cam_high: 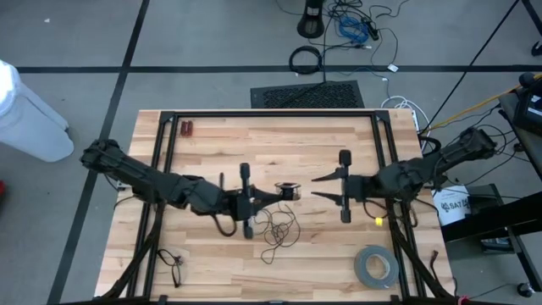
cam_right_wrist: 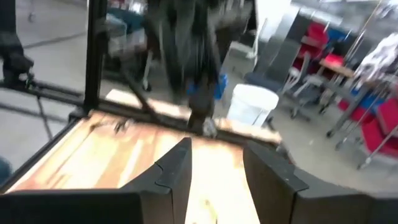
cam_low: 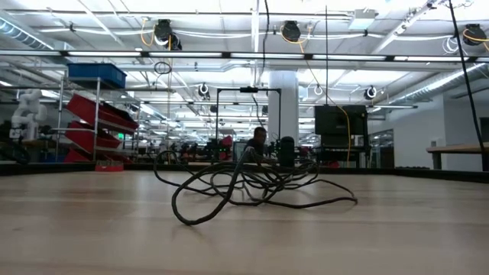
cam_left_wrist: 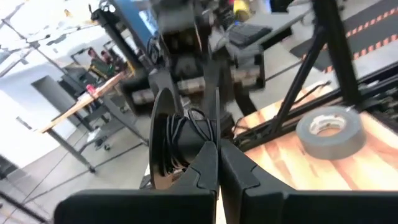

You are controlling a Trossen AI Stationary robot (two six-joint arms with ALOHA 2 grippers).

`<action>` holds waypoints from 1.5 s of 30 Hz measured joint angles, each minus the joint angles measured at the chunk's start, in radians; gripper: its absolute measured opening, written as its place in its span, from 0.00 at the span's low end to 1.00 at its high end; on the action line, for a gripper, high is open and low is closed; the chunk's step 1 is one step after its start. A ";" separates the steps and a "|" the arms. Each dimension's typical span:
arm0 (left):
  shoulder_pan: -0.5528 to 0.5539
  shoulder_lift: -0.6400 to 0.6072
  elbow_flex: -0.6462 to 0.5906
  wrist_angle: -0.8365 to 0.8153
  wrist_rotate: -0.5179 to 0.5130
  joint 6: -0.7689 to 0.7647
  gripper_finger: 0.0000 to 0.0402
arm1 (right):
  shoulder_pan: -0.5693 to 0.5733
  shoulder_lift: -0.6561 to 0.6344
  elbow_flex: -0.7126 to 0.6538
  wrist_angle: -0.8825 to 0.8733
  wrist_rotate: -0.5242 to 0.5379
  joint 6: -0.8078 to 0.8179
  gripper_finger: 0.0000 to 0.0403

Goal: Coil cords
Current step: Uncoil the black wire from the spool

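While most of its length lies loose on the wood near the table's middle, the thin black cord [cam_high: 278,227] sprawls in wiry loops and tangles, and in the low view it rises as a low heap of strands [cam_low: 252,183] on the tabletop. One part of it runs up to the left gripper [cam_high: 288,192], whose fingers [cam_left_wrist: 208,165] are pressed together on a small coiled bunch of the cord, held well above the table over the loose tangle. Facing it from a short way off, the right gripper [cam_high: 315,186] hovers with its two fingers [cam_right_wrist: 177,168] spread apart and nothing between them. Nearer the table's front edge on the right side lies a grey tape roll [cam_high: 376,266], well apart from the cord.
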 joint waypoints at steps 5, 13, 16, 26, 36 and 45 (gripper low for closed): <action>-0.060 -0.037 0.000 -0.045 -0.062 0.057 0.00 | -0.017 0.099 -0.014 0.076 -0.074 0.035 0.33; -0.148 -0.060 0.000 -0.042 -0.149 0.163 0.00 | -0.078 0.341 -0.022 0.452 -0.127 -0.026 0.33; -0.162 -0.074 0.000 -0.042 -0.177 0.163 0.00 | -0.093 0.422 -0.023 0.616 -0.136 -0.079 0.33; -0.223 -0.088 0.000 -0.087 -0.259 0.164 0.00 | -0.129 0.601 -0.019 0.914 -0.309 0.041 0.33; -0.224 -0.088 0.000 -0.087 -0.261 0.164 0.00 | -0.152 0.733 0.031 1.050 -0.405 0.123 0.33; -0.225 -0.088 0.000 -0.095 -0.263 0.156 0.00 | -0.151 0.776 0.177 0.877 -0.498 0.138 0.33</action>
